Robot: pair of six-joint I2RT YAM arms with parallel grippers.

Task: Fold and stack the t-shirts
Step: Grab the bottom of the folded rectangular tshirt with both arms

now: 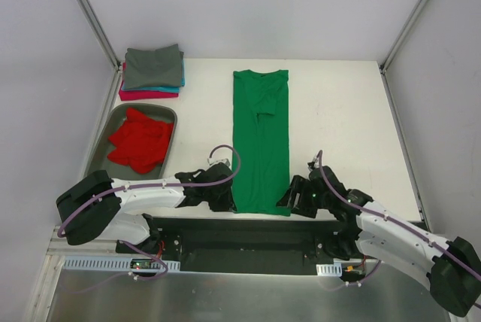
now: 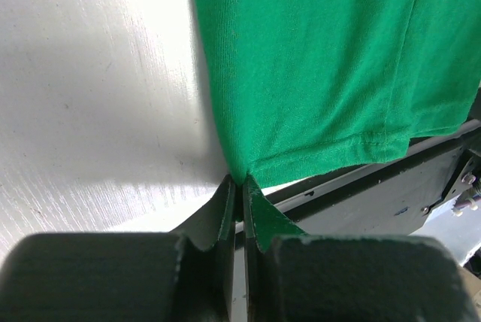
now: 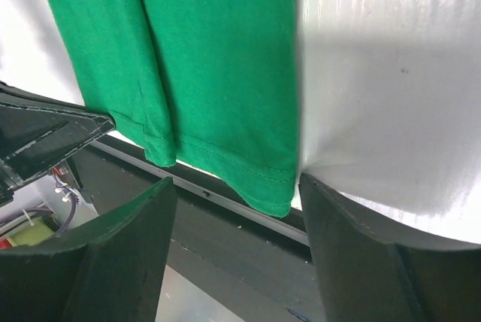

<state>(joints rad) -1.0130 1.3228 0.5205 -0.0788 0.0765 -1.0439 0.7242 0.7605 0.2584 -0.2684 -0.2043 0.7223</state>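
The bright green t-shirt (image 1: 261,141) lies in the middle of the white table, folded lengthwise into a long strip with its hem at the near edge. My left gripper (image 1: 229,202) is shut on the hem's near-left corner (image 2: 242,184), and the cloth (image 2: 323,59) is puckered at the pinch. My right gripper (image 1: 289,200) stands open around the near-right hem corner (image 3: 274,198), one finger on each side of it. A crumpled red t-shirt (image 1: 139,140) rests in the tray. Grey, teal and pink folded t-shirts (image 1: 152,70) sit stacked at the back left.
The grey metal tray (image 1: 101,149) stands along the left edge, just in front of the folded stack. A black rail (image 3: 225,262) runs under the table's near edge, right below the hem. Bare white table (image 1: 338,119) spreads to the right of the green shirt.
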